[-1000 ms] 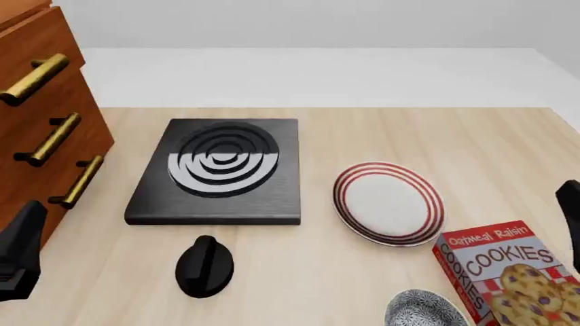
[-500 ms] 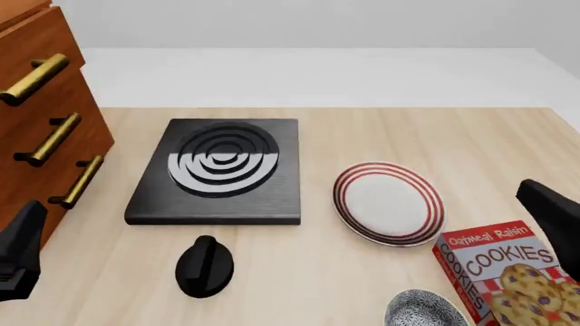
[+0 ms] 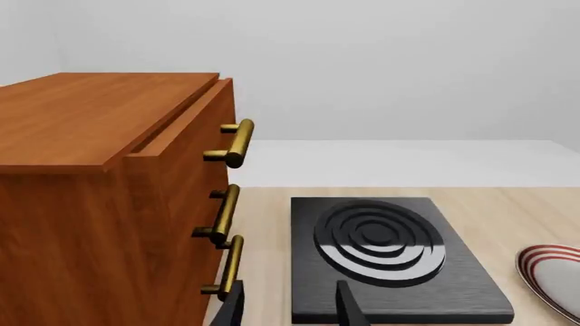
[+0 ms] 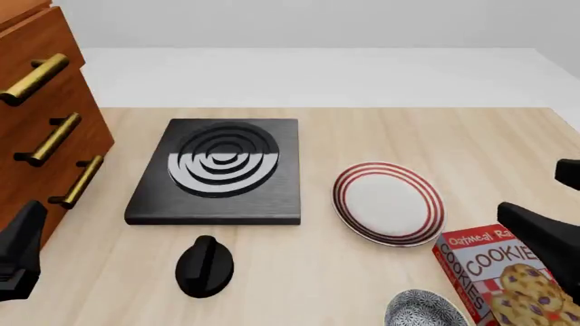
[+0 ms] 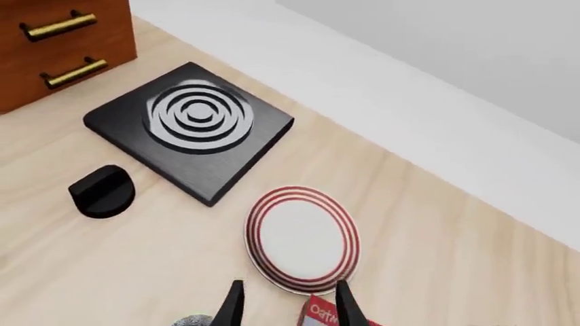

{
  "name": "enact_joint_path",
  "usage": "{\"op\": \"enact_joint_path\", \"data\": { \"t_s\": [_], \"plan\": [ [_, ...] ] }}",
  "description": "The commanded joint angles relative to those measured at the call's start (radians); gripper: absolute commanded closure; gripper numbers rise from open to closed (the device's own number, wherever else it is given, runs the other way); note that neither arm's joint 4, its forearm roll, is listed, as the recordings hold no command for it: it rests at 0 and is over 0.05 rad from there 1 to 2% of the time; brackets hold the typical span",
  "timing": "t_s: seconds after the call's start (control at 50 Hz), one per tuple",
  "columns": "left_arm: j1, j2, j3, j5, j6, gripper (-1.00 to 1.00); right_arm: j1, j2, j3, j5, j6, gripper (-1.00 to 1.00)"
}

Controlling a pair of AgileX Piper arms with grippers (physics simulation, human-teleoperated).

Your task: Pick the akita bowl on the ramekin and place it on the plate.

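At the far left, the wooden drawer cabinet (image 4: 41,115) stands at the table's left edge. The left pincer (image 3: 288,309) sits low beside it; in the left wrist view its two finger tips stand apart with nothing between them, so it is open and empty. In the front view only a dark part of the left arm shows at the near-left corner.

Right of the cabinet lies the black stove (image 4: 220,171), with its black knob (image 4: 204,266) nearer the camera. Right of these, at mid-table, lies the plate (image 4: 388,202), bare of any load.

The akita bowl (image 4: 424,310) is at the near edge of the front view, nearer than the plate and slightly right of it, just beside the cookie box (image 4: 506,275) on the box's left. Its lower part is cut off by the frame, so the ramekin under it cannot be seen. Being round, the bowl has no long axis that would constrain the grasp direction.

The right pincer (image 5: 288,302) is open and empty; its finger tips stand apart over the near rim of the plate in the right wrist view. The right arm enters above the cookie box and is clearly the nearer arm. From that pincer the bowl lies nearer and to the left: only a sliver of it (image 5: 192,319) shows at the frame edge. The coming move probably requires drawing back and descending.
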Motion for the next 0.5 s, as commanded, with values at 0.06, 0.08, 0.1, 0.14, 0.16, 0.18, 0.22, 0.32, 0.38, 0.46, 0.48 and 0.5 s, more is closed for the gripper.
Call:
{"op": "enact_joint_path", "data": {
  "t_s": [0.06,0.08,0.1,0.14,0.16,0.18,0.22,0.32,0.38,0.46,0.48,0.5],
  "plan": [
    [0.000,0.000,0.000,0.000,0.000,-1.00,0.093,0.049,-0.038,0.146,-0.050,-1.00],
    [0.000,0.000,0.000,0.000,0.000,-1.00,0.098,0.055,-0.043,0.153,-0.052,-1.00],
    [0.000,0.000,0.000,0.000,0.000,-1.00,0.098,0.056,-0.043,0.153,-0.052,-1.00],
    [0.000,0.000,0.000,0.000,0.000,-1.00,0.111,0.076,-0.048,0.170,-0.063,-1.00],
    [0.000,0.000,0.000,0.000,0.000,-1.00,0.110,0.081,-0.063,0.182,-0.059,-1.00],
    [0.000,0.000,0.000,0.000,0.000,-1.00,0.117,0.093,-0.074,0.192,-0.060,-1.00],
    [0.000,0.000,0.000,0.000,0.000,-1.00,0.141,0.126,-0.080,0.211,-0.079,-1.00],
    [0.000,0.000,0.000,0.000,0.000,-1.00,0.185,0.186,-0.090,0.269,-0.143,-1.00],
    [0.000,0.000,0.000,0.000,0.000,-1.00,0.192,0.218,-0.096,0.298,-0.165,-1.00],
    [0.000,0.000,0.000,0.000,0.000,-1.00,0.212,0.251,-0.096,0.325,-0.173,-1.00],
    [0.000,0.000,0.000,0.000,0.000,-1.00,0.214,0.256,-0.098,0.334,-0.173,-1.00],
    [0.000,0.000,0.000,0.000,0.000,-1.00,0.221,0.265,-0.100,0.344,-0.178,-1.00]
  ]
}}
